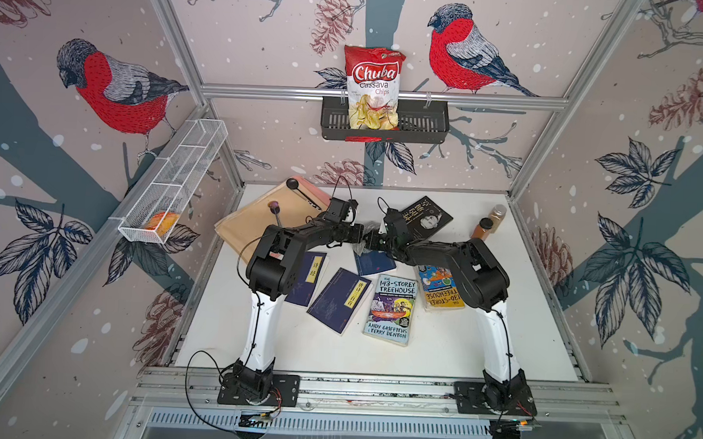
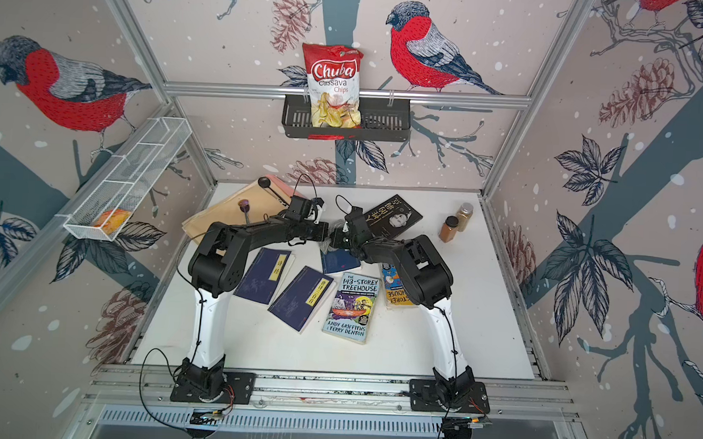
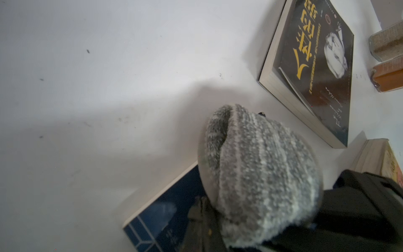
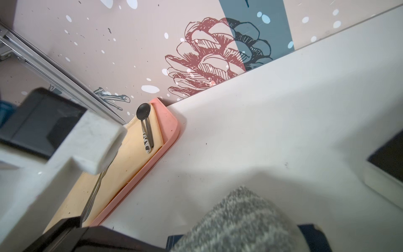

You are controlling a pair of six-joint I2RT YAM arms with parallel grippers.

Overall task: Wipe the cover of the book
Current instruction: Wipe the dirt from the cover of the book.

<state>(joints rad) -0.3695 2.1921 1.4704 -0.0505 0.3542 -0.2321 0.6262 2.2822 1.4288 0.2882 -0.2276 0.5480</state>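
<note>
arms folded inward; left tool (image 1: 364, 234), right tool (image 1: 372, 242) shut

From where I stand the count is six books (image 1: 390, 309), two spice jars (image 1: 483, 229), two long-handled utensils (image 1: 292, 183), two wall baskets (image 1: 420, 127), two robot arms (image 1: 267, 265), one grey cloth (image 3: 261, 174), one chip bag (image 1: 373, 85), one pink tray (image 4: 172, 128) and one orange-yellow item (image 1: 160, 221).

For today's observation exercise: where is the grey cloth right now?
In both top views the grey cloth sits mid-table toward the back, where the two arms meet, above the small dark blue book's far edge, near the black book.
</note>
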